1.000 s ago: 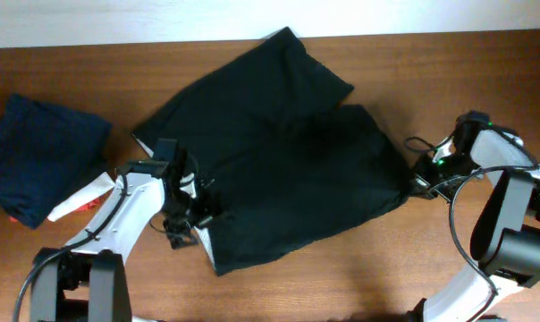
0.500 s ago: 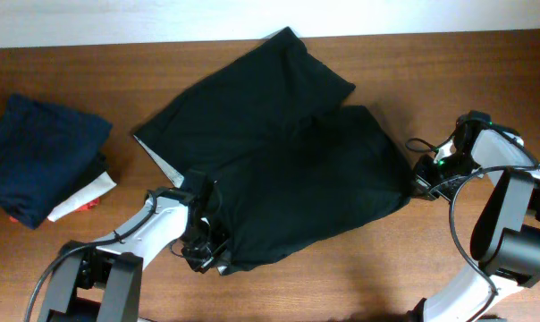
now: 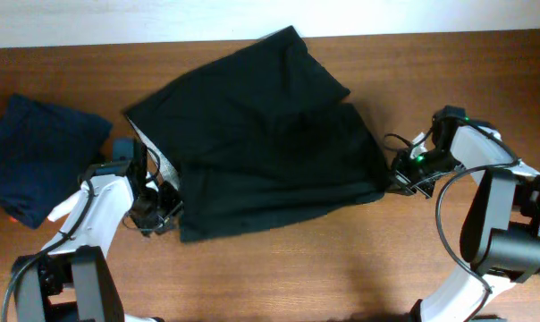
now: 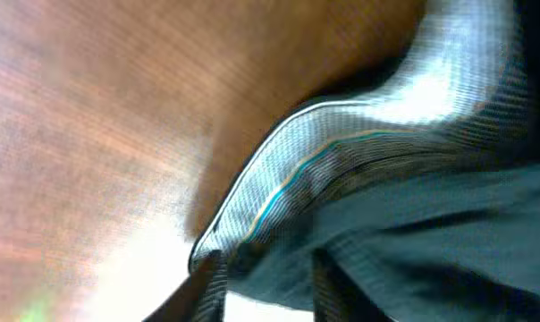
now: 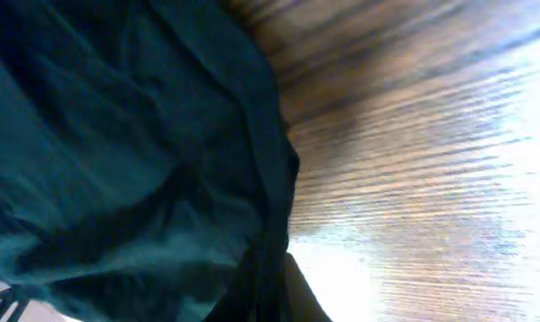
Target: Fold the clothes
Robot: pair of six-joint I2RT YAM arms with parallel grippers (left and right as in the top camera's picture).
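A black garment lies crumpled across the middle of the wooden table. My left gripper sits at its lower left corner. In the left wrist view the grey-lined hem runs down between my fingers, and the left gripper is partly open around that cloth. My right gripper is at the garment's right edge. The right wrist view shows dark fabric bunched into the right gripper, which is pinched shut on the fold.
A folded navy stack rests at the far left of the table, close to my left arm. A pale wall strip borders the table's far edge.
My left gripper closed on the garment's lower left corner and pulled it left and up. The whole garment slid left, and the right gripper followed with its edge.
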